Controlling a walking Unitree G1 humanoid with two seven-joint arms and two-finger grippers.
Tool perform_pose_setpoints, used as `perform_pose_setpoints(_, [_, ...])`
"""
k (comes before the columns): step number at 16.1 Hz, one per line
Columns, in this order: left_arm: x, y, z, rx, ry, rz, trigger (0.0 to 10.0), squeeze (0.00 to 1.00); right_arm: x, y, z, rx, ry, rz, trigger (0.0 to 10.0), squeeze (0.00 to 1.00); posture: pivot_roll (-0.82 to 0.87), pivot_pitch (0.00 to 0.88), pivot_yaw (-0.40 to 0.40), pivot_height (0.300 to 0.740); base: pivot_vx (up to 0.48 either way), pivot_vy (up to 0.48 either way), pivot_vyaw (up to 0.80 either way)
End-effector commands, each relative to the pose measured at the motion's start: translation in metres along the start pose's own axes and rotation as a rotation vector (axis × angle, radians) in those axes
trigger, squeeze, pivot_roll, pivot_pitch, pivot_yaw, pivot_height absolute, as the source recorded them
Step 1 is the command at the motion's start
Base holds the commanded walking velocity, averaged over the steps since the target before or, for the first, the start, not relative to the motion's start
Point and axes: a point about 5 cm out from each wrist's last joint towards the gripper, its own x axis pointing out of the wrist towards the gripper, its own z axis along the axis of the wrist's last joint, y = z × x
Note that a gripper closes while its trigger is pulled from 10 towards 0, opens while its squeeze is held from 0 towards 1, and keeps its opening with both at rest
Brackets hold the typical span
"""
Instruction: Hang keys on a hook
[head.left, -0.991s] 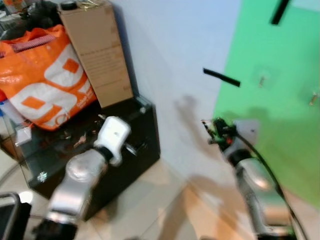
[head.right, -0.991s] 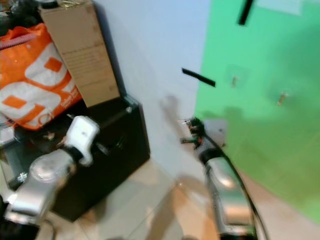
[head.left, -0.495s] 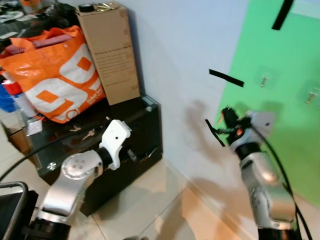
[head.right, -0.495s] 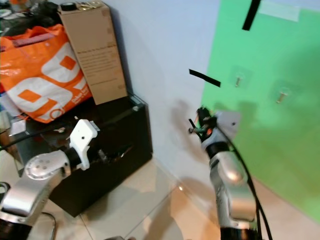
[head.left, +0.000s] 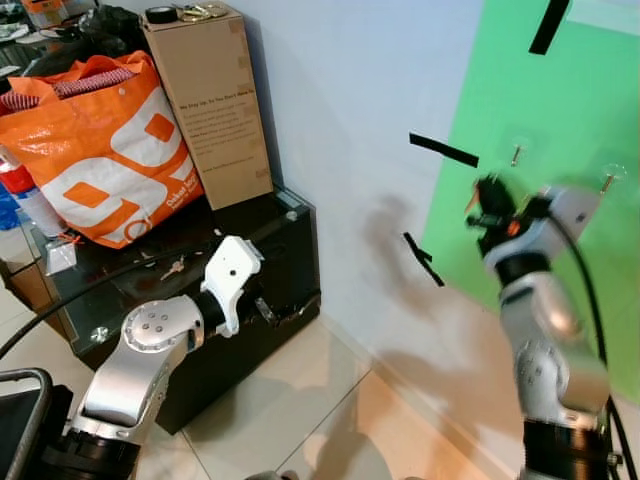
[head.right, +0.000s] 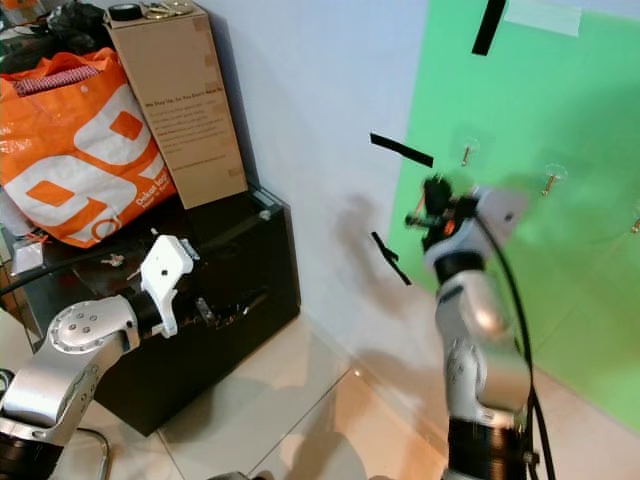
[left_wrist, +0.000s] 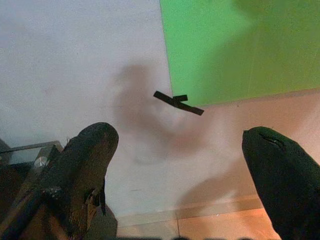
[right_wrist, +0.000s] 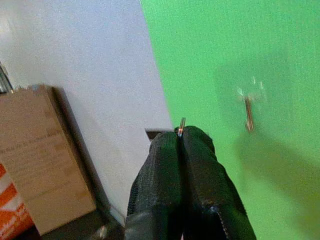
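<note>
My right gripper (head.left: 488, 203) is raised in front of the green wall panel (head.left: 570, 90), just below and left of the leftmost hook (head.left: 516, 153). Its fingers (right_wrist: 165, 150) are pressed shut, and a small metal piece of the keys (right_wrist: 181, 123) sticks out at their tips. In the right wrist view that hook (right_wrist: 248, 113) hangs ahead and to one side of the tips. Another hook (head.left: 607, 180) sits further right on the panel. My left gripper (left_wrist: 175, 165) is held low by the black cabinet, open and empty.
A black glass cabinet (head.left: 290, 250) stands at the left with an orange bag (head.left: 95, 150), a cardboard box (head.left: 210, 100) and a loose key (head.left: 172, 268) on it. Black tape strips (head.left: 443, 150) mark the pale wall. Tiled floor (head.left: 300, 400) lies below.
My right arm has lifted and swung right, from the pale wall to the green panel near the hooks. The left arm has hardly moved. The camera has shifted slightly.
</note>
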Motion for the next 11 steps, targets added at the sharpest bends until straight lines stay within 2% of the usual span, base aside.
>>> perform_pose_setpoints(1, [-0.001,0.002,0.004,0.020,-0.004,-0.005,10.0,0.00,0.002,0.001,0.002,0.015,-0.003,0.002,10.0,0.00,-0.06,0.000,0.078,0.740,0.000,0.000,0.00])
perform_pose_setpoints(6, [-0.001,0.000,0.005,0.022,-0.003,-0.014,10.0,0.00,0.011,0.000,0.009,0.038,-0.027,-0.024,10.0,0.00,-0.05,0.000,0.074,0.740,0.000,0.000,0.00])
perform_pose_setpoints(11, [0.000,-0.004,0.018,-0.018,-0.086,-0.073,10.0,0.00,0.009,-0.015,0.006,0.070,0.000,-0.108,10.0,0.00,-0.05,0.000,0.075,0.740,0.000,0.000,0.00])
